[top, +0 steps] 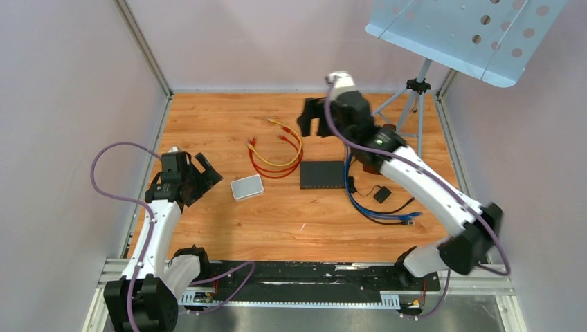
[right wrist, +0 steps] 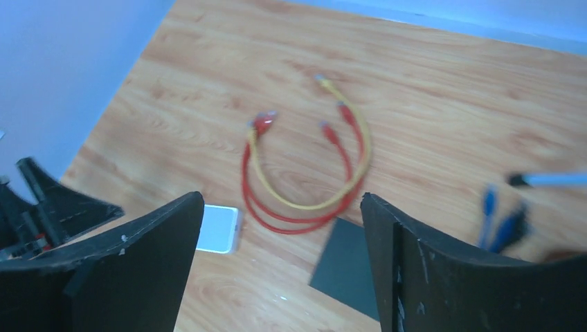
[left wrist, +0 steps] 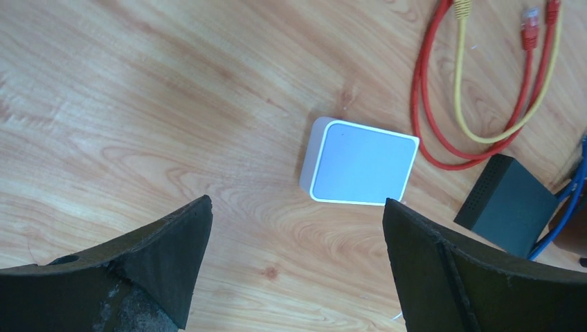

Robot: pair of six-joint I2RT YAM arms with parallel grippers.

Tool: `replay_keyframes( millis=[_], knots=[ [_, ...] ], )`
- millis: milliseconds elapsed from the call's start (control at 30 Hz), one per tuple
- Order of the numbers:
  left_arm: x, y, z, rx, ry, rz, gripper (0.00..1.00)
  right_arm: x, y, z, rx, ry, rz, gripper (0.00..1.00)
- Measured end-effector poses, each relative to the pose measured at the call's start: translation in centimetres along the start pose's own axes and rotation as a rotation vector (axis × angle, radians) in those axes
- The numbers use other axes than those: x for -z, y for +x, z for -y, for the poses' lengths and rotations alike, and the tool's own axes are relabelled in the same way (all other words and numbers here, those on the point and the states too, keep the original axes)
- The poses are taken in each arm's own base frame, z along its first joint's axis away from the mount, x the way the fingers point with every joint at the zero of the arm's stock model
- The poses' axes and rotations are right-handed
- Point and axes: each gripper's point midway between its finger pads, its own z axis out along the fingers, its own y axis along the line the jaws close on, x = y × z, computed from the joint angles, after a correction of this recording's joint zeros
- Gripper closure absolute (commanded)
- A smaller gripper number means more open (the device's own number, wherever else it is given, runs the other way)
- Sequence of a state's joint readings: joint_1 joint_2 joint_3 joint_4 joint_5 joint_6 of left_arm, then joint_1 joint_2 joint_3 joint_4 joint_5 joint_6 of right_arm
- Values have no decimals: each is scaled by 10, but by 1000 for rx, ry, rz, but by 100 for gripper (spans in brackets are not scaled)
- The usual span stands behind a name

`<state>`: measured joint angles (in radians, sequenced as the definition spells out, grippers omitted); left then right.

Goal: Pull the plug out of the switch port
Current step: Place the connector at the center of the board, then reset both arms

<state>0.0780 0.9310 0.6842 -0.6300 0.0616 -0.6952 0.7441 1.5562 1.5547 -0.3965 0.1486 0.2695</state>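
- Wooden tabletop [top: 291,221]: black switch [top: 322,174] lies 9-to-3, blue cables [top: 356,200] at its 3 o'clock end.
- Right claw [top: 316,123], jaws apart, hovers at its 12 o'clock, nearer than the spread left claw [top: 208,178].

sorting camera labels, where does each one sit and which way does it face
Top external: fixed above and behind the robot, looking down on the table; left arm, right arm, left gripper and right gripper all show.
Left wrist: on the left arm, looking down at the white box; its open fingers frame the bottom.
Right wrist: raised over the table, facing down and forward toward the far wall; its open fingers show.
Shared: both wrist views catch white box, red and yellow cables, black switch.
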Motion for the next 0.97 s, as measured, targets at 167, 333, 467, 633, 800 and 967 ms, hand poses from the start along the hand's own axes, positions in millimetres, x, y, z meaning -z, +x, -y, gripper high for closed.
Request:
replay_keyframes(
  millis=[167, 333, 467, 633, 800, 967],
  knots=[
    [6, -14, 13, -17, 42, 35, 0, 81, 14, 93, -163, 203, 87, 2],
    [7, -21, 24, -29, 84, 53, 0, 157, 53, 159, -288, 375, 174, 0],
    [7, -22, 34, -62, 96, 54, 0, 199, 70, 200, -365, 533, 248, 0],
    [12, -21, 56, -135, 130, 67, 0, 201, 109, 224, -456, 637, 177, 0],
    [13, -27, 55, -151, 103, 103, 0, 197, 145, 220, -507, 626, 93, 0],
    [16, -33, 51, -153, 83, 137, 0, 195, 143, 215, -523, 595, 101, 0]
  ],
)
